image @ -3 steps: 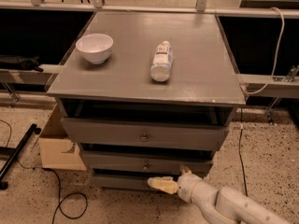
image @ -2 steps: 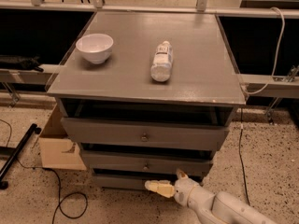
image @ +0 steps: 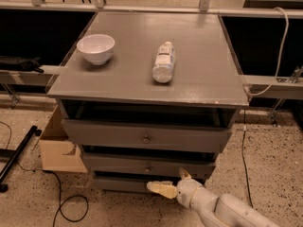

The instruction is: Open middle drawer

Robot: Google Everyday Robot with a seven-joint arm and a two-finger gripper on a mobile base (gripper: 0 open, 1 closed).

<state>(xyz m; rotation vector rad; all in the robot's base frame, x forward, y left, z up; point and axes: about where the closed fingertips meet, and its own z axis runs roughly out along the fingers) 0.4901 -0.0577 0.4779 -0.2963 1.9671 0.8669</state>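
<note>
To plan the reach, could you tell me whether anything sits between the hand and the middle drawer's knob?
Nothing visible does. The hand hovers low in front of the bottom drawer, just below the knob of the middle drawer, with open space between them.

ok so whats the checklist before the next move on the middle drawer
1. Middle drawer front in view: ok.
2. Its knob unblocked: ok.
3. Tool level with the knob: not ok, it sits lower, in front of the bottom drawer.
4. Tool touching the knob: not ok, they are apart.
5. Bottle and bowl back from the front edge of the cabinet top: ok.
6. Lying bottle steady if the cabinet jolts: cannot tell.
</note>
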